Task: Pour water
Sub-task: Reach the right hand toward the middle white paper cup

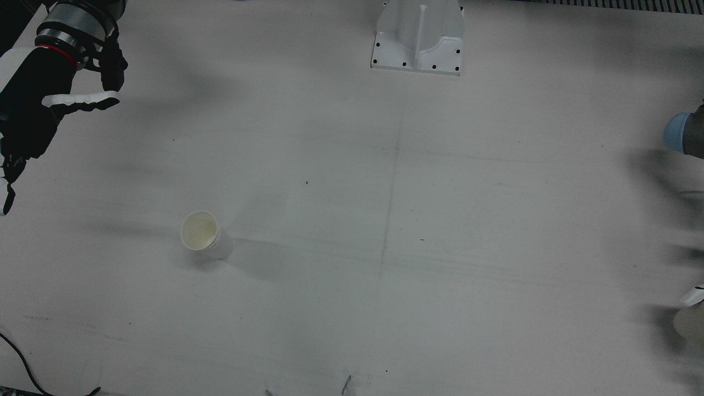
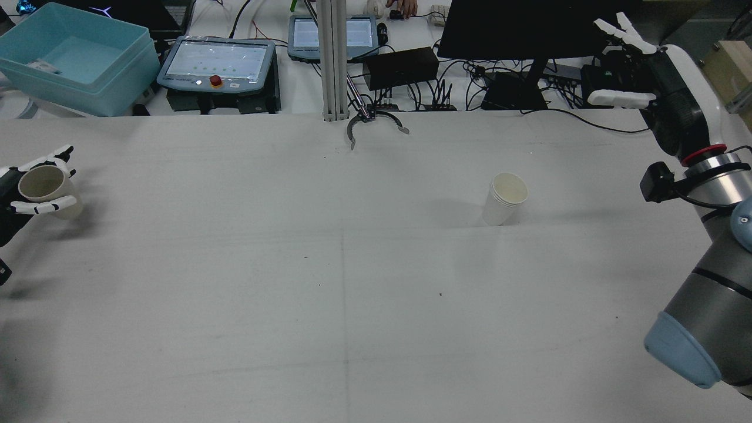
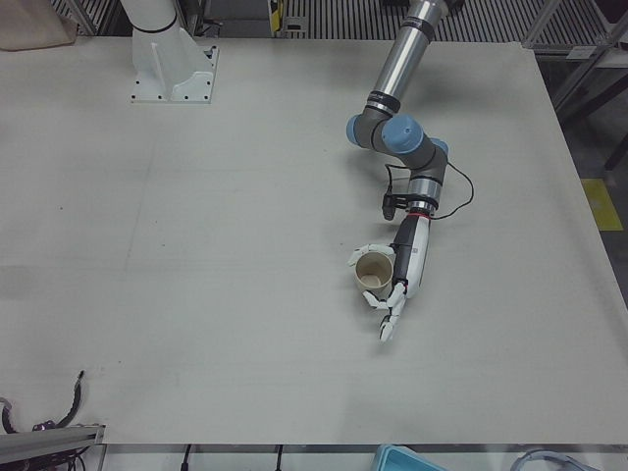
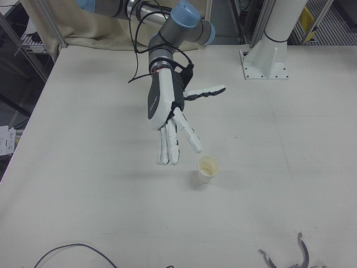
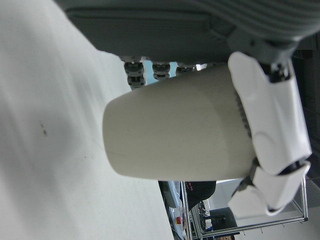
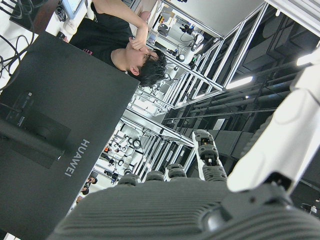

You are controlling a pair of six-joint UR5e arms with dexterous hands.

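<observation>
A: We start with the largest item. The white table point(image 2: 352, 305) fills every fixed view. What stands on it?

B: One paper cup point(image 2: 504, 200), right of centre in the rear view and lower left of centre in the front view point(image 1: 204, 235). It stands upright, mouth open. Its rim looks layered, so we judge it may be nested cups; we cannot confirm this.

A: And the second cup?

B: The held paper cup point(image 2: 44, 188) sits at the far left edge of the rear view, inside the left hand point(image 2: 23, 197). In the left-front view the same cup point(image 3: 374, 270) is upright, right of centre, with the fingers point(image 3: 378, 250) wrapped round its wall. The left hand view shows a white finger across the wall near the rim point(image 5: 265, 115). We cannot see whether it contains water.

A: State of the right hand?

B: The right hand point(image 4: 167, 114) holds nothing. Its fingers are spread and extended, thumb out to the side, above and to the upper left of the standing cup point(image 4: 207, 169) in the right-front view. It touches nothing.

A: Handling notes?

B: We judge both cups light, thin-walled and easily crushed. Grip pressure should remain low. We recommend holding at mid-wall, clear of the rim, so the mouth stays round for pouring. The standing cup is likely to tip or slide if nudged; if it needs steadying, we would hold it low on the wall.
</observation>
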